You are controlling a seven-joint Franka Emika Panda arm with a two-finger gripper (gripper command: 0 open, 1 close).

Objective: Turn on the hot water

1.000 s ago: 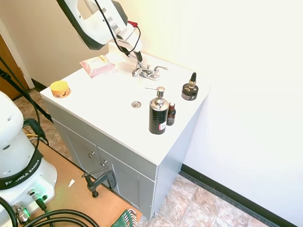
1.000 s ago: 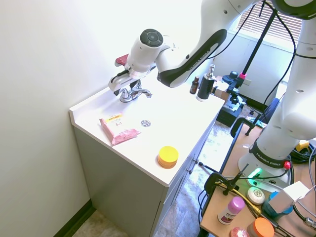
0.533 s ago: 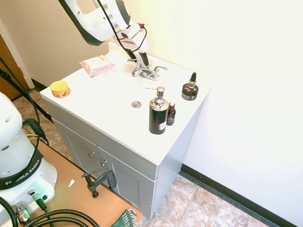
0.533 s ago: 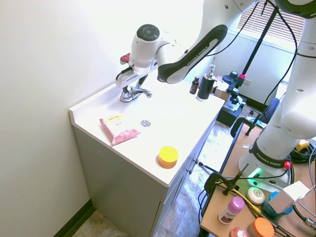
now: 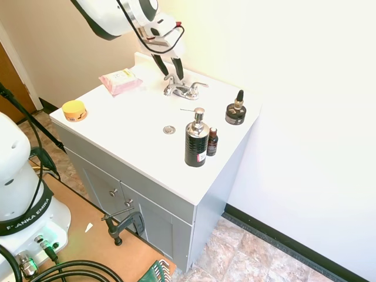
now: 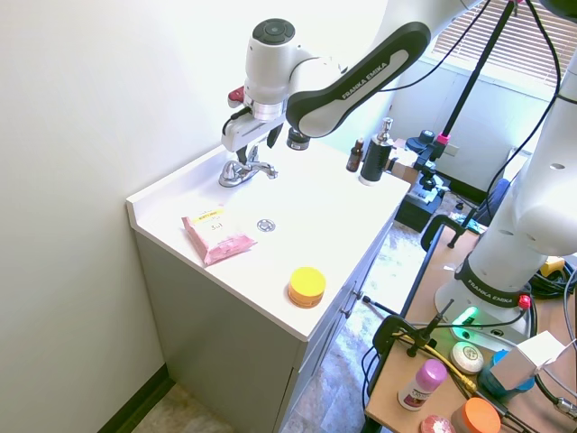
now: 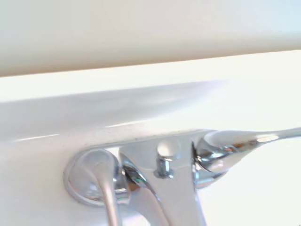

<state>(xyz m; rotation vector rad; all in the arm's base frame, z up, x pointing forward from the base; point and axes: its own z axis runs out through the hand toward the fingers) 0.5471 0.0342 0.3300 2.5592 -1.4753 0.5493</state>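
Observation:
The chrome faucet (image 5: 185, 90) stands at the back of the white vanity top (image 5: 135, 117), close to the wall. No hot water shows at its spout. My gripper (image 5: 170, 73) hangs fingers-down just above the faucet's handle on the pink-pack side, with the fingers apart and nothing between them. From the other side, the gripper (image 6: 255, 155) sits directly over the faucet (image 6: 243, 173). In the wrist view the faucet (image 7: 164, 188) fills the lower half. One lever (image 7: 106, 188) points toward the camera and the other lever (image 7: 249, 141) sticks out sideways.
A drain ring (image 5: 169, 129) lies mid-counter. A black pump bottle (image 5: 195, 144) and a small brown bottle (image 5: 212, 142) stand near the front right, and a dropper jar (image 5: 235, 111) sits behind them. A pink wipes pack (image 5: 120, 81) and a yellow tin (image 5: 74, 110) lie to the left.
The gripper has swung from the wall side of the faucet to over it, turning from tilted to nearly upright and rising a little.

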